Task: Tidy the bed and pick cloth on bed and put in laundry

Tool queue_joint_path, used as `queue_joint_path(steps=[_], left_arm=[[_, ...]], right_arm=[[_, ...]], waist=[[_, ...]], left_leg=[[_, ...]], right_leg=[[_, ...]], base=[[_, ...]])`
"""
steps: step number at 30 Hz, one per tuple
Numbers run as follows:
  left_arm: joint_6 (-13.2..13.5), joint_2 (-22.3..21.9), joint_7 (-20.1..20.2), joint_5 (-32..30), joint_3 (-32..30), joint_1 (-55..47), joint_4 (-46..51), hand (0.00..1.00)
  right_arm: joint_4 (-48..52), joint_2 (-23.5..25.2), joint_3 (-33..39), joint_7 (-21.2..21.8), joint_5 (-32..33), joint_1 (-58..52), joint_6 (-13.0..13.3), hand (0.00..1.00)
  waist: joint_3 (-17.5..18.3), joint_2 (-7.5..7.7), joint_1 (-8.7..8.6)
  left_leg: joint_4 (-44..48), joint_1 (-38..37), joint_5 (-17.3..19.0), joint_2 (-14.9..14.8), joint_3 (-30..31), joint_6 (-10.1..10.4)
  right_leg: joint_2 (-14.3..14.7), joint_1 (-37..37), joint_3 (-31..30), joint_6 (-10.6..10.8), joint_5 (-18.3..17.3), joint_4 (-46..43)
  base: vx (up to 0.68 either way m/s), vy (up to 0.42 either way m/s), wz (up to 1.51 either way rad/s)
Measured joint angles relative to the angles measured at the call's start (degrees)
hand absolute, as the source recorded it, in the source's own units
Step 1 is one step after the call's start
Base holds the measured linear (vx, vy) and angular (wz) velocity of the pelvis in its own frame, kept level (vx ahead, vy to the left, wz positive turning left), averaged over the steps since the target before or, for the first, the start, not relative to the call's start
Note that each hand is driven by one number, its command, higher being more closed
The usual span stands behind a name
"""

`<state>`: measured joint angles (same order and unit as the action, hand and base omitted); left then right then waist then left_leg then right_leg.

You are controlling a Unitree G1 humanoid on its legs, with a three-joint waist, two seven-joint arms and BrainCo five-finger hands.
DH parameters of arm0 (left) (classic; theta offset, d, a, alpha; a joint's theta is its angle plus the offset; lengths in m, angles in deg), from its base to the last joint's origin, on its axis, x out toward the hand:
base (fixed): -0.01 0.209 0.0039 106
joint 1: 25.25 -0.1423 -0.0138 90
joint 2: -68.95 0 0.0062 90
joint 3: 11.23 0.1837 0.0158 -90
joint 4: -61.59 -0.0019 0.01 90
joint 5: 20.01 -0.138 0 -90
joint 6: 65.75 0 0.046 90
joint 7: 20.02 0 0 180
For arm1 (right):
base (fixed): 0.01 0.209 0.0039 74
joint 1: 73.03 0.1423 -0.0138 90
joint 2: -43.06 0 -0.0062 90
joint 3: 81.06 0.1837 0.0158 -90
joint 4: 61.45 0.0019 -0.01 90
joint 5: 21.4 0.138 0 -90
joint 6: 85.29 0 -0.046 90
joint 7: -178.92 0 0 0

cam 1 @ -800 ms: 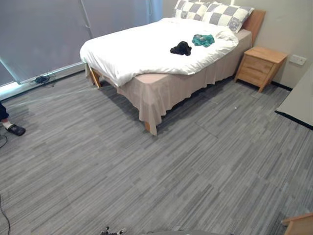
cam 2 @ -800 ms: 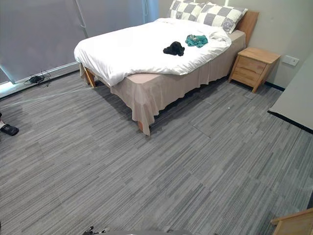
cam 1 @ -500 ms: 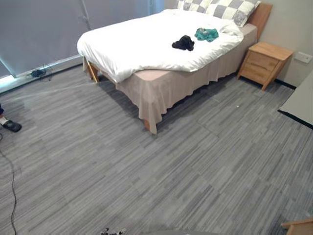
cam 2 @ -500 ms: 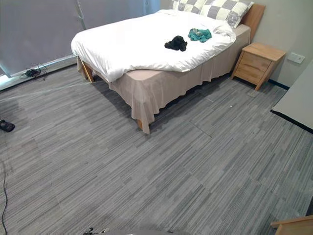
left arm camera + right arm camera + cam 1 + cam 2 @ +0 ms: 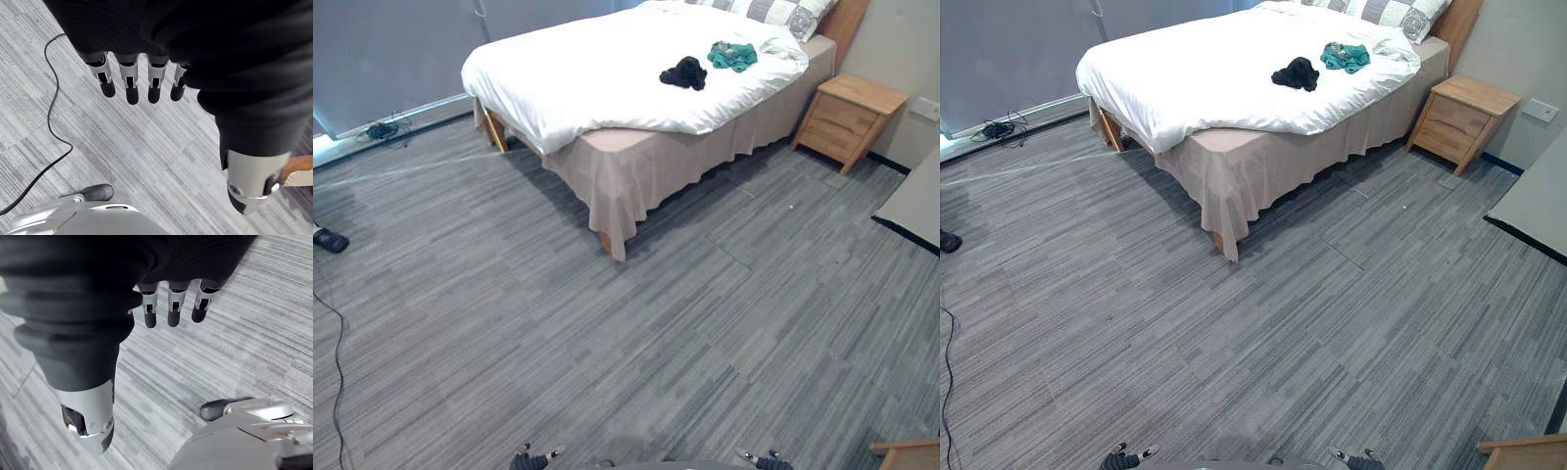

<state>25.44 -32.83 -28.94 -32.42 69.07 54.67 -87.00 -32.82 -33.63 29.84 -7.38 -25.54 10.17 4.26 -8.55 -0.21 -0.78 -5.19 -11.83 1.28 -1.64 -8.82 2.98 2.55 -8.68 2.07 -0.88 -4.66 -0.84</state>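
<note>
Black cloth and teal cloth on bed, well apart from fingers.

- White duvet on the bed: soft matt cloth; beige skirt: thin cloth.
- Crumpled black cloth and teal cloth on the bed: matt fabric.
- Pale nightstand beside the bed: smooth wood.
- Grey floor: matt streaked carpet.

The bed bears a white duvet, with a black cloth and a teal cloth lying on it.
</note>
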Motion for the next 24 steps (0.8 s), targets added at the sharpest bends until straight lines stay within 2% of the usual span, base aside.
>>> queue_joint_path(steps=[5, 13, 16, 18, 19, 20, 21, 22, 23, 24], left_arm=[[0.02, 0.03, 0.01, 0.0, 0.03, -0.02, -0.03, 0.0], [0.04, 0.07, 0.05, 0.02, 0.12, 0.28, -0.21, 0.0], [-0.01, 0.21, 0.06, 0.21, 0.13, 1.29, -0.35, 0.0], [-0.01, 0.38, 0.06, 0.46, 0.25, 1.59, -0.42, 0.0], [-0.03, 0.39, 0.06, 0.49, 0.67, 1.74, -0.48, 0.0], [-0.04, 0.5, 0.08, 0.5, 0.77, 1.75, -0.54, 0.0], [-0.08, 0.54, 0.08, 0.51, 0.85, 1.94, -0.61, 0.0], [-0.1, 0.53, 0.07, 0.54, 0.83, 2.55, -0.62, 0.0], [-0.12, 0.48, 0.09, 0.56, 0.78, 2.91, -0.7, 0.0], [-0.13, 0.46, 0.09, 0.57, 0.75, 3.19, -0.81, 0.0]], right_arm=[[-0.02, -0.01, -0.11, 0.01, 0.0, -0.04, -0.01, 0.0], [0.03, -0.04, -0.14, 0.02, -0.07, 0.23, -0.07, 0.0], [0.08, -0.11, -0.1, -0.01, -0.09, 1.1, -0.17, 0.0], [0.75, -0.03, 0.01, 0.14, -0.31, 1.37, -0.14, 0.0], [1.31, 0.0, 0.11, 0.22, -0.43, 1.32, -0.13, 0.0], [1.61, -0.23, 0.12, 0.24, -0.5, 1.47, -0.13, 0.0], [1.98, -0.19, 0.2, 0.26, -0.51, 1.45, -0.11, 0.0], [1.94, -0.08, 0.39, 0.26, -0.49, 1.22, -0.15, 0.0], [1.89, -0.1, 0.7, 0.3, -0.48, 0.92, -0.13, 0.0], [1.85, -0.12, 0.73, 0.29, -0.44, 0.73, -0.14, 0.0]], waist=[[0.0, 0.01, 0.07], [-0.18, -0.13, 0.09], [-0.78, -0.08, 0.21], [-2.03, -0.08, 0.1], [-2.66, -0.18, 0.1], [-3.05, -0.82, -0.21], [-3.07, -0.71, -0.76], [-3.46, -0.11, -1.65], [-3.24, -0.87, -1.76], [-3.29, -0.91, -1.85]], left_leg=[[-0.02, 0.74, 0.02, -0.39, -1.15, -0.07], [-0.07, 2.25, 0.21, -1.05, -2.78, -0.31], [0.29, 4.03, 0.71, -1.12, -4.61, -0.47], [1.51, 2.59, 3.47, -0.76, -5.63, -1.28], [1.7, 1.53, 4.67, -0.66, -5.95, -1.5], [1.76, 0.79, 5.09, -0.68, -5.96, -1.86], [1.92, 0.07, 5.42, -0.66, -5.87, -2.27], [2.17, -0.95, 6.06, -0.86, -5.18, -2.17], [2.5, -1.26, 6.7, -1.62, -4.84, -1.86], [3.11, -1.18, 7.32, -2.4, -4.66, -1.41]], right_leg=[[0.48, 0.8, -0.92, -1.04, 0.7, 0.63], [1.35, 2.96, -2.4, -1.13, 0.92, 0.56], [1.43, 8.52, -3.64, -0.31, -2.64, -7.34], [0.26, 12.75, -2.16, 6.03, -7.49, -19.48], [-0.62, 16.46, -0.18, 7.67, -7.85, -29.37], [-1.45, 18.95, 1.11, 8.42, -8.14, -34.29], [-2.88, 20.78, 2.95, 7.82, -8.51, -38.58], [-5.98, 23.38, 5.95, 5.85, -10.15, -43.5], [-8.06, 25.61, 7.67, 5.3, -11.28, -43.11], [-8.75, 26.53, 8.32, 5.33, -11.28, -40.82]], base=[[-0.04, -0.037, -0.1], [0.01, -0.042, -0.12], [0.04, -0.026, -0.29], [0.02, -0.031, -0.35], [-0.02, -0.025, -0.26], [0.0, 0.0, 0.0], [0.1, 0.008, 0.27], [0.18, 0.021, 0.28], [0.18, 0.014, 0.24], [0.24, -0.051, 0.19]])
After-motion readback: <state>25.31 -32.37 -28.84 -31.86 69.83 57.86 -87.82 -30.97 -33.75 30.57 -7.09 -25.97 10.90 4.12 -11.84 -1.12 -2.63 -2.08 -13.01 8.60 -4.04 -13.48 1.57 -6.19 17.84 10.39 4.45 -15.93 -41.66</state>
